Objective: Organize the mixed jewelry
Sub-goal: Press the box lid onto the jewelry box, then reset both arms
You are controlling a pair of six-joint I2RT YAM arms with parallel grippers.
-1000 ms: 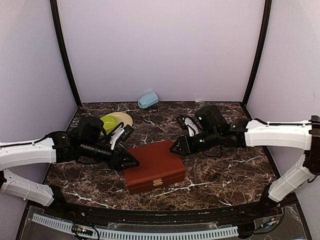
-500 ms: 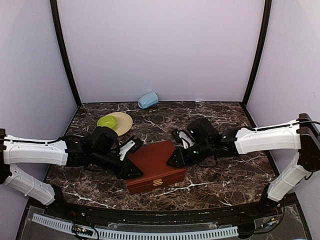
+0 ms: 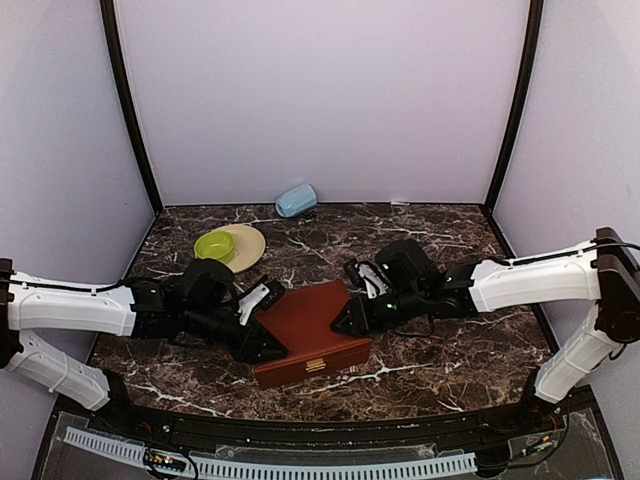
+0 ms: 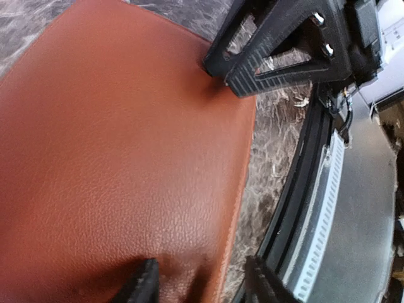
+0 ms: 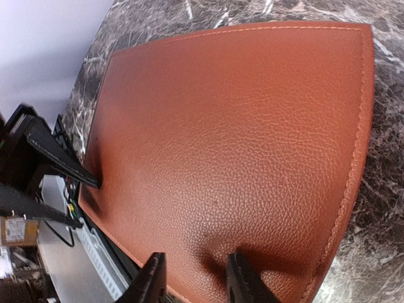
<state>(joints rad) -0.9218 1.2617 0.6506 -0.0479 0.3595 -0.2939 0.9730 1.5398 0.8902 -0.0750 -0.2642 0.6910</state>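
Note:
No jewelry shows in any view. The closed reddish-brown case point(image 3: 312, 335) lies mid-table with its gold clasp toward the near edge. My left gripper point(image 3: 262, 340) is open at the case's left end; in the left wrist view point(image 4: 202, 287) one finger rests over the lid point(image 4: 113, 145) and the other is beyond the lid's edge. My right gripper point(image 3: 345, 318) is open at the case's far right side; in the right wrist view point(image 5: 194, 281) both fingers hover low over the lid point(image 5: 233, 132). Neither gripper holds anything.
A pale blue rounded object point(image 3: 296, 200) lies at the back wall. A green bowl point(image 3: 215, 245) sits on a cream plate point(image 3: 250, 240) at the back left. The black rail of the table's near edge point(image 4: 297, 208) runs close to the case.
Both grippers have moved down toward the case's lid, with little sideways movement. The case has stayed put.

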